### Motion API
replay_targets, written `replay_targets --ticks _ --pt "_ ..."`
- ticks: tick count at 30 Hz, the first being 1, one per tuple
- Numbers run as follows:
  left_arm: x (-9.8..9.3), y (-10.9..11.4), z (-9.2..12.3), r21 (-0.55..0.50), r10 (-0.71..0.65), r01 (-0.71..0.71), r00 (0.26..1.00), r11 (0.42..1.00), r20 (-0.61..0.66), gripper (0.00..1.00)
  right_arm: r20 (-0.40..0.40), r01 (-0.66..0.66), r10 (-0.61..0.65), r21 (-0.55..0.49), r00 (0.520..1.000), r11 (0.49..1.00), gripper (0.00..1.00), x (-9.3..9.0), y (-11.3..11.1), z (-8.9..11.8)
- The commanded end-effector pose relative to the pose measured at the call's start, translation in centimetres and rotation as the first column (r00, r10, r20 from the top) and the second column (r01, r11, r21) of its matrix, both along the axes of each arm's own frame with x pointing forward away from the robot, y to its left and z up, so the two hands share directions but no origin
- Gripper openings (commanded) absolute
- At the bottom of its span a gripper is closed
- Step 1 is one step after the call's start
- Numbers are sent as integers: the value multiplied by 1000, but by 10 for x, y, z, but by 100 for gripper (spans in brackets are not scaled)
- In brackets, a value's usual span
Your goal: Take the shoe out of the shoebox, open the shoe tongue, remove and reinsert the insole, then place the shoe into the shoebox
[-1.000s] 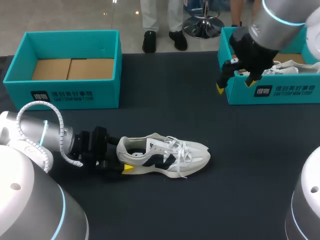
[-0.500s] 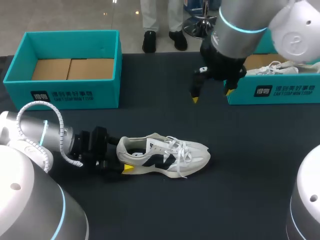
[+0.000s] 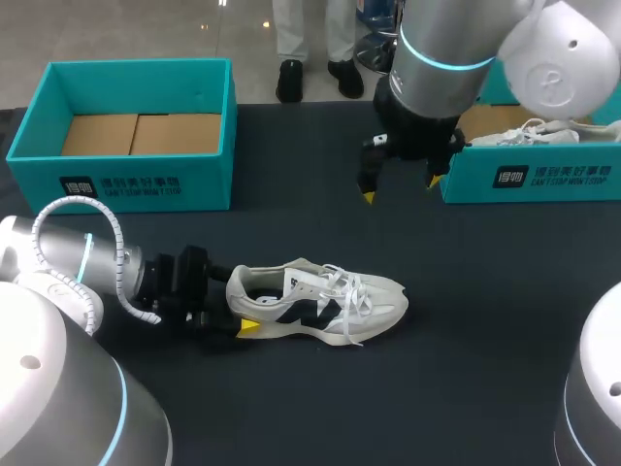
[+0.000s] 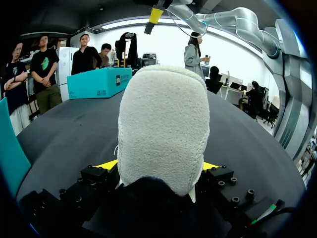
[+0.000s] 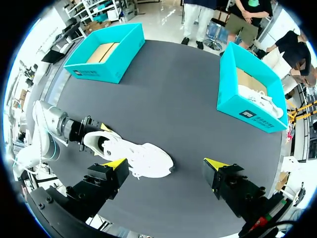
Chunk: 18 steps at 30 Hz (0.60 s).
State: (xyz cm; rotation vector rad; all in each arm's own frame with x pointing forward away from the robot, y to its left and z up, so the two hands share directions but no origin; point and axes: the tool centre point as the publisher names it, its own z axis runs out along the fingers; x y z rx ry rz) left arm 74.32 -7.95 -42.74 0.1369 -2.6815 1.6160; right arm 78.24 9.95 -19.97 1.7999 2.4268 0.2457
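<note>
A white sneaker (image 3: 320, 301) with dark side patches lies on its sole mid-table, toe pointing right, laces loose. My left gripper (image 3: 231, 318) holds its heel from the left; in the left wrist view the fuzzy heel (image 4: 163, 124) fills the gap and both yellow fingertips (image 4: 106, 164) press its sides. My right gripper (image 3: 400, 190) hangs open and empty above the table, beyond the shoe and just left of the right shoebox (image 3: 543, 180). From the right wrist view the sneaker (image 5: 131, 153) lies far below the right gripper (image 5: 164, 166).
An open teal shoebox (image 3: 126, 180) with a bare cardboard floor stands at the back left. The right teal box holds another white shoe (image 3: 543, 131). In the right wrist view, both boxes (image 5: 106, 59) (image 5: 247, 94) sit at the table's far side.
My right arm has swung left from the right shoebox's front toward the table's middle, fingers staying open. The left gripper and the sneaker have not moved.
</note>
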Motion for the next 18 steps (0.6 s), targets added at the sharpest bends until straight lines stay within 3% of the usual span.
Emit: replay_targets --ticks 1,10,18 --pt "1 -1 -2 4 0 0 1000 1000 0 0 -1 1 -1 0 1000 1000 100 0 1 -1" --pt "1 -1 -2 4 0 0 1000 1000 0 0 11 233 -233 -97 972 968 100 -37 30 -8" --pt "1 -1 -2 4 0 0 1000 1000 0 0 -1 245 -246 -111 969 963 100 -52 64 -27"
